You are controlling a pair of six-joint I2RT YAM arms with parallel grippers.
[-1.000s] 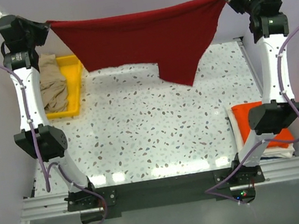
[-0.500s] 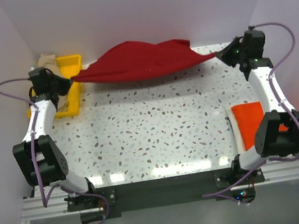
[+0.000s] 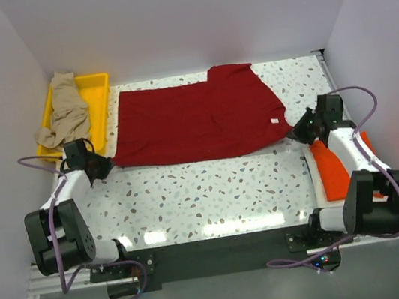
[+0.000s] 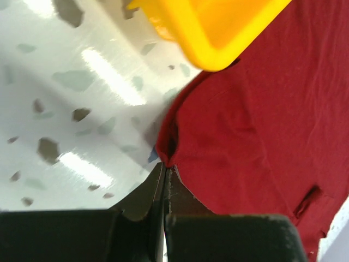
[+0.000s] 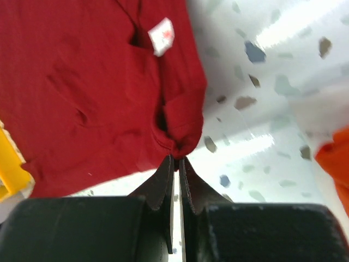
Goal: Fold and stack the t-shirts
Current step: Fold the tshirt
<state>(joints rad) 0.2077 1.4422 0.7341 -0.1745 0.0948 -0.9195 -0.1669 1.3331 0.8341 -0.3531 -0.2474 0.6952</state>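
Observation:
The dark red t-shirt (image 3: 198, 119) lies spread flat across the far half of the table. My left gripper (image 3: 108, 164) is shut on its near left corner (image 4: 170, 155), low at the table top. My right gripper (image 3: 295, 134) is shut on the near right corner (image 5: 182, 144), also low. A white label (image 5: 162, 36) shows near the neck. The tan-beige t-shirt (image 3: 65, 114) lies crumpled in the yellow tray (image 3: 95, 86). The bright orange t-shirt (image 3: 342, 165) lies folded on a white t-shirt (image 3: 319, 176) at the right edge.
The yellow tray's corner (image 4: 218, 38) sits just beyond the red shirt's left edge. The speckled table (image 3: 206, 190) runs from the shirt to the near edge. Purple walls close in on three sides.
Both arms swung down and toward the near side, from holding the red shirt stretched high in the air to laying it flat on the table. Both grips held throughout.

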